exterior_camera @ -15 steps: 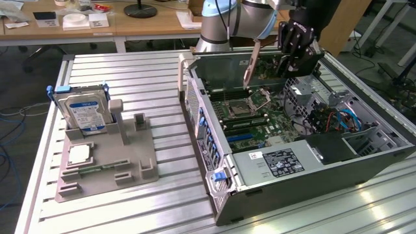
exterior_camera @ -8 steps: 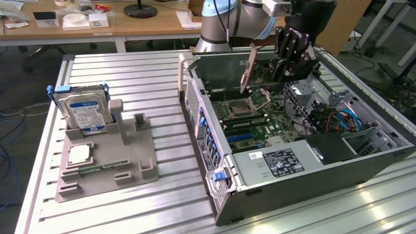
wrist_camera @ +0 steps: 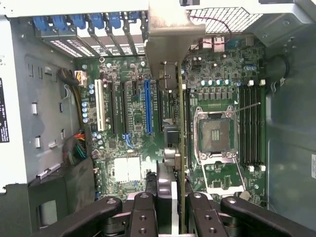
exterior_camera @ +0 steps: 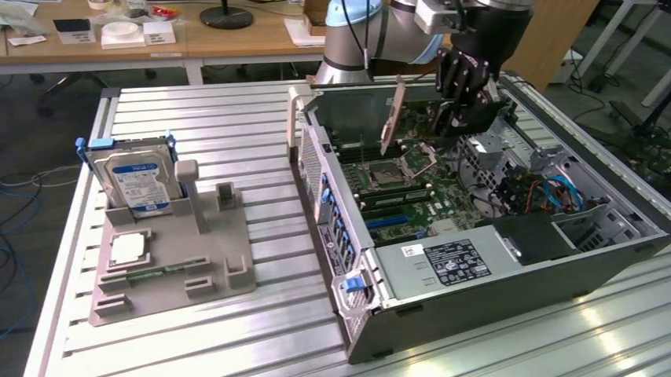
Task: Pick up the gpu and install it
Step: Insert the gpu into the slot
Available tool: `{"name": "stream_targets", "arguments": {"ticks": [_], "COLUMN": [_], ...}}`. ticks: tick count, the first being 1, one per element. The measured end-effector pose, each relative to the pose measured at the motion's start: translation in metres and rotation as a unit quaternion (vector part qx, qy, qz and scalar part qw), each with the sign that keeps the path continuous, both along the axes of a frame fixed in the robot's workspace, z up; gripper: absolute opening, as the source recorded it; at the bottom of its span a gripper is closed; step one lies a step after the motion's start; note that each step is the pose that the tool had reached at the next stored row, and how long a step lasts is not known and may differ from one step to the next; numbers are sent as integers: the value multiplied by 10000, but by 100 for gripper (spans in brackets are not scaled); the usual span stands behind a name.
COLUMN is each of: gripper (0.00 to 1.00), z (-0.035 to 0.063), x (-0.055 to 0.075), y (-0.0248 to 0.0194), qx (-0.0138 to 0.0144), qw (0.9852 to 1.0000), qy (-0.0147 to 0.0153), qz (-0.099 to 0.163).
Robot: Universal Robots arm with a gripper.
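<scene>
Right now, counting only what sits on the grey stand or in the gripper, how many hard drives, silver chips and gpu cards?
gpu, in the gripper: 1
hard drive, upright in the grey stand: 1
square silver chip, flat on the stand: 1
Total: 3

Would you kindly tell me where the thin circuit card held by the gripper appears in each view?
Exterior view: the thin brownish gpu card stands upright over the open grey computer case, in the black gripper.
Wrist view: edge-on, it runs from the gripper's fingers to its silvery metal bracket.
Shared landmark: the empty square processor socket on the green motherboard.
</scene>
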State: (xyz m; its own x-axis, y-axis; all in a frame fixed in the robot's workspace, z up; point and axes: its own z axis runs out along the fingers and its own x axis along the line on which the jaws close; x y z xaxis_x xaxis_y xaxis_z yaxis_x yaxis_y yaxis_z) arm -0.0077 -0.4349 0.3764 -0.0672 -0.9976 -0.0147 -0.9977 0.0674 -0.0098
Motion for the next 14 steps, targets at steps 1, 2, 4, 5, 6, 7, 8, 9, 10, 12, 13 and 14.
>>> {"name": "stream_targets", "arguments": {"ticks": [1,2,4,5,6,7,8,9,10,12,13,14], "gripper": [28,28,28,28,28,28,28,28,28,28,28,28], "z": [-2,-8,-23,-37,-55,-73,-91,-109,-127,-151,-159,-166], "x": [-6,-31,-69,-77,-78,-78,-78,-80,-91,-129,-151,-176], "y": [0,0,0,0,0,0,0,0,0,0,0,0], "qx": [0,2,1,1,1,1,1,0,0,1,1,1], "qw": [10000,10000,10000,10000,10000,10000,10000,10000,10000,10000,10000,10000], "qy": [0,-1,0,0,0,1,2,3,3,2,3,3], "qz": [0,0,4,15,36,55,62,62,62,62,62,62]}}
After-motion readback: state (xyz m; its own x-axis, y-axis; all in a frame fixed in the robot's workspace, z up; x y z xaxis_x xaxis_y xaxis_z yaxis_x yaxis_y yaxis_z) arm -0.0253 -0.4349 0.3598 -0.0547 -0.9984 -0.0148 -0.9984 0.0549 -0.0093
